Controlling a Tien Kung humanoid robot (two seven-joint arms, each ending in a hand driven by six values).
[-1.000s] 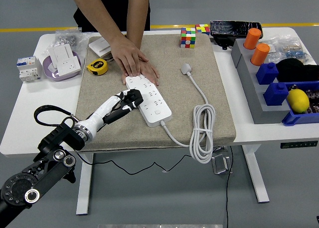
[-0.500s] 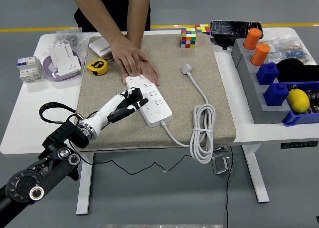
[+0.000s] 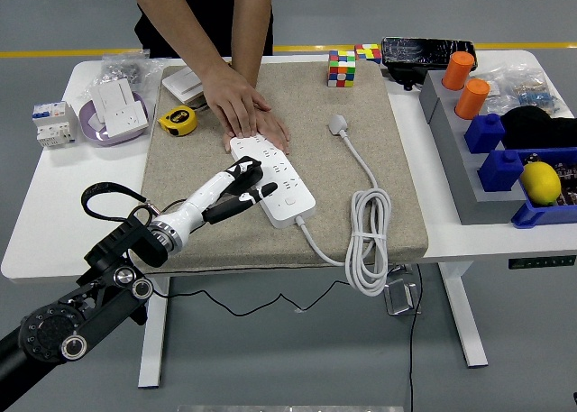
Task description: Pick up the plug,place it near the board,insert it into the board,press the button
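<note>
Head view shows one white table with a beige mat spread over its middle. On the mat lies the board, a white power strip, placed at a slant, and its white cable runs from the lower end to a coil at the mat's front right corner. From the coil the cable goes up to the plug, which lies flat on the mat, to the right of the strip and apart from it (no hand is touching it). The left hand of the robot comes in from the lower left and rests over the near left edge of the strip; its fingers are bent loosely over the strip's surface and hold nothing, and the fingertips lie on the sockets. No finger is on the button. At the far side stands a person, and the person's hand lies flat with the fingers pressing on the upper end of the strip. A yellow tape measure sits at the mat's left edge, and a colour cube stands near the far edge. The right arm of the robot is not in the picture.
</note>
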